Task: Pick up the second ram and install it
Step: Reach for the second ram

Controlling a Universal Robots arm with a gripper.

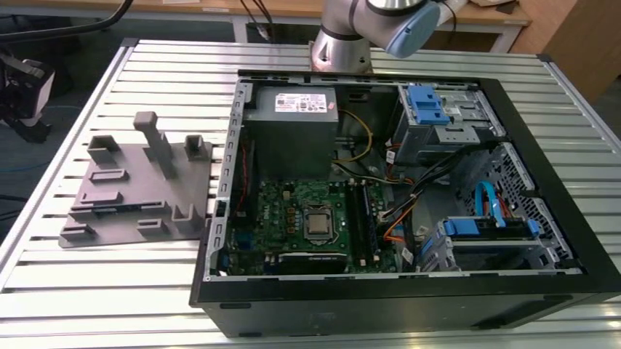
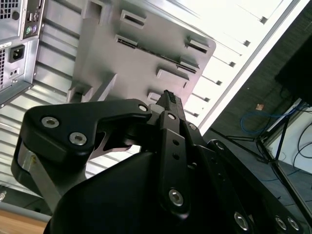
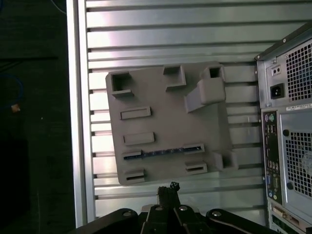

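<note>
Item: one arm (image 1: 345, 36), mounted at the far edge of a slatted metal bench (image 1: 116, 291). In the exterior view it rises from its base and leaves the picture at the top.

Gripper (image 3: 168, 187): held high above the bench and pointing down over a grey slotted tray (image 3: 165, 97), with its tip above the tray's edge. It is well apart from the tray and touches nothing. In both wrist views the fingers (image 2: 173, 126) are clenched tip to tip with nothing between them.

Second ram (image 3: 161, 153): in the first wrist view, a long, dark blue-green strip lying along a slot of the tray, between two raised slot blocks.

Tray position: flat on the bench, on the exterior view's left of the computer case (image 1: 388, 305) and just beside it.

Computer case: lies open on its side, with the green motherboard (image 1: 291, 211) exposed inside.
</note>
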